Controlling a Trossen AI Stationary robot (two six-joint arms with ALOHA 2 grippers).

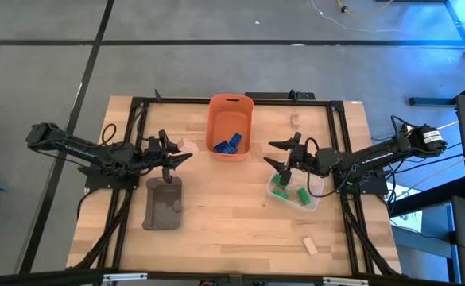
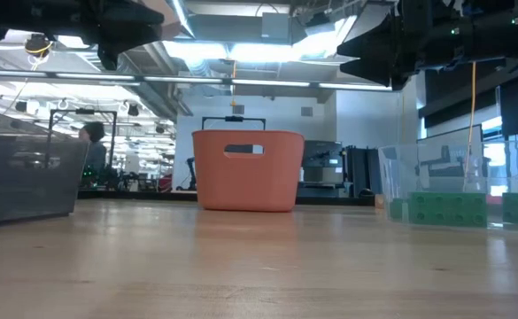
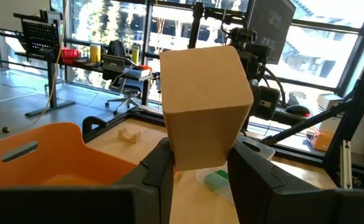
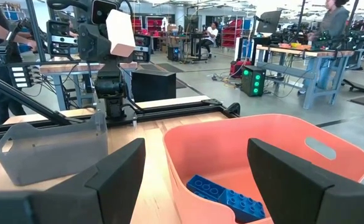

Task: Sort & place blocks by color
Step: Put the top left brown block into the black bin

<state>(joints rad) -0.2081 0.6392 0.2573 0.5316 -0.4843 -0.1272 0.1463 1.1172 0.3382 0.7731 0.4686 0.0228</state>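
My left gripper [image 1: 180, 152] hovers above the table between the grey tray [image 1: 163, 203] and the orange bin [image 1: 230, 127], shut on a tan block [image 3: 203, 106]. The right wrist view shows that block [image 4: 121, 31] raised over the grey tray [image 4: 51, 149]. Blue blocks [image 1: 226, 144] lie in the orange bin [image 4: 281, 155]. Green blocks [image 1: 284, 191] lie in a clear tray [image 1: 311, 199]. My right gripper [image 1: 277, 155] hangs open between the bin and the clear tray, touching nothing. Two more tan blocks rest flat on the table, one near the far edge [image 1: 295, 121] and one near the near edge [image 1: 310, 246]. My left gripper pinches the tan block by its near end [image 3: 197, 158] between the two fingers [image 3: 160, 180]. The fingers come roughly level, pointing toward the table's right. The block sticks out beyond the fingertips and is lifted clear of the table.
A black frame [image 1: 137, 107] runs around the tabletop's edge. In the low view the orange bin [image 2: 248, 168] stands in the middle, the grey tray [image 2: 24, 177] at the left and the green blocks [image 2: 444, 208] at the right. People [image 4: 334, 25] are in the room beyond.
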